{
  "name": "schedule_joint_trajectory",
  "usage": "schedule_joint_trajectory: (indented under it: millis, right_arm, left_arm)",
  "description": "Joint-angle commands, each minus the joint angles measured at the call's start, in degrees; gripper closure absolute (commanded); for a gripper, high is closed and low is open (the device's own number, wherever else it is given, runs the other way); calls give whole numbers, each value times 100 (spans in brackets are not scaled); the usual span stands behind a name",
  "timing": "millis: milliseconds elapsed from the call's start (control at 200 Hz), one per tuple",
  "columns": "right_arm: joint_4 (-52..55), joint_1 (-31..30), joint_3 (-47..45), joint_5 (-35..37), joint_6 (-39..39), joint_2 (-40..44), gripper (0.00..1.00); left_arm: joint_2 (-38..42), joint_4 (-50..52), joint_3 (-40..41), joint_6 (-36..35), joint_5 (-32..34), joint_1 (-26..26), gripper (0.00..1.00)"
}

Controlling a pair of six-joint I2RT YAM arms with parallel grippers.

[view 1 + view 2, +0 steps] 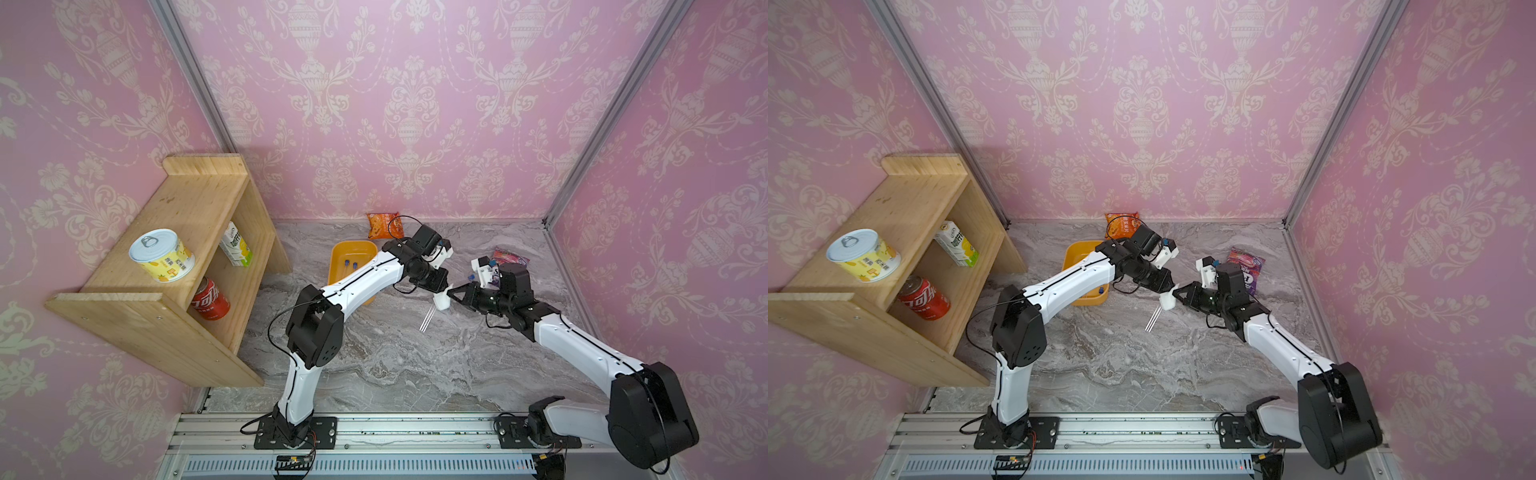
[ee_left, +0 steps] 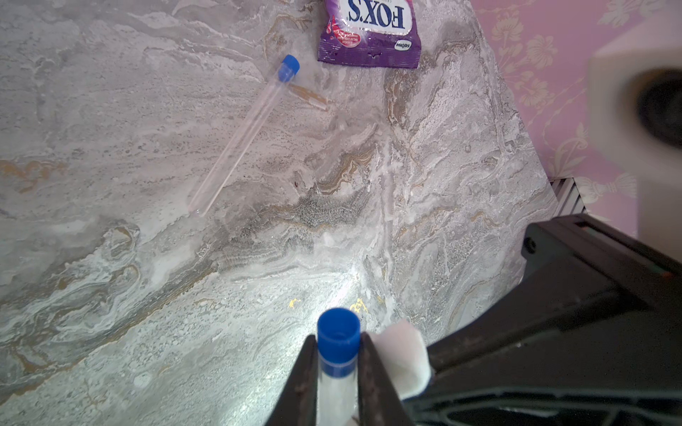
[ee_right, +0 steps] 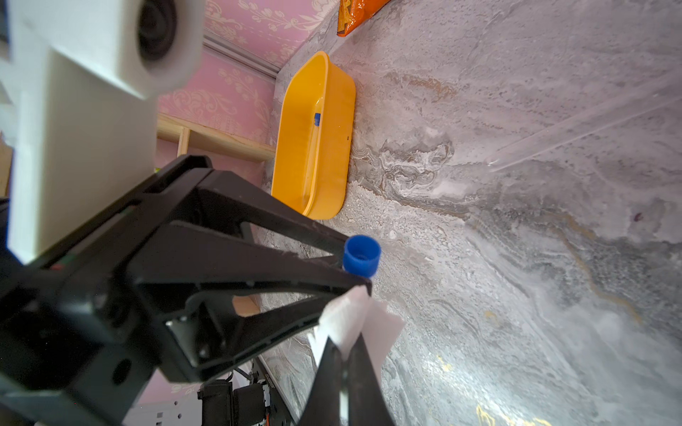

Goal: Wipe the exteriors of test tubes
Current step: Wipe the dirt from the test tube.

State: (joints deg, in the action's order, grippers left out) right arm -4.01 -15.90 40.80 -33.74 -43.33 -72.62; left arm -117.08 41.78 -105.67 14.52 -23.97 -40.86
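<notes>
Starting with both top views: left gripper [image 1: 446,289] and right gripper [image 1: 451,296] meet tip to tip above the middle of the marble table [image 1: 374,365]. A bunched white wipe [image 1: 441,303] sits between them. The held tube [image 1: 427,321] shows below the wipe as a thin clear rod, slanting toward the near edge, its lower end off the table. An orange tub [image 1: 338,266] sits behind the left arm. Inside it are blue caps of other test tubes [image 1: 346,262]. The wipe [image 1: 1167,300] and held tube [image 1: 1152,322] sit the same way here.

Left wrist view: left gripper [image 2: 337,337] is nearly closed, its two dark fingers pinching the held tube [image 2: 337,372] just under its blue cap [image 2: 338,332]. The glass is clear, pale white against the lit table. The wipe [image 2: 400,357] lies against the outer side of one finger, with the right gripper [image 2: 430,365] behind it. A loose tube [image 2: 240,140] lies flat on the table, cap end toward a purple bag [image 2: 369,37], not touching it.

Right wrist view: right gripper [image 3: 345,345] is fully closed on the folded wipe [image 3: 350,317], which sticks out past its tips and touches the left gripper [image 3: 360,265]. The blue cap [image 3: 361,256] stands just beyond it. Cannot tell whether the wipe touches glass. One capped tube [image 3: 315,136] lies inside the tub [image 3: 332,177].
</notes>
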Motion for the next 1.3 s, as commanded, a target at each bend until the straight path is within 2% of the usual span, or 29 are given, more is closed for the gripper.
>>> schedule_joint_trajectory:
  millis: [0,395,776,971,1296]
  right_arm:
    - [49,-74,-52,45,79,-40,100]
    - [33,-429,-511,253,-111,119,100]
    - [4,-1088,-991,673,-407,513,100]
    - [398,-1010,-824,868,-129,670,100]
    - [681,-254,-88,534,342,484,100]
  left_arm:
    - [177,-12,15,89,-178,20,80]
    - [124,23,-94,105,-214,19,80]
    - [97,33,-159,103,-249,21,80]
    - [90,39,-174,122,-318,18,80]
    - [150,76,-118,126,-363,17,81]
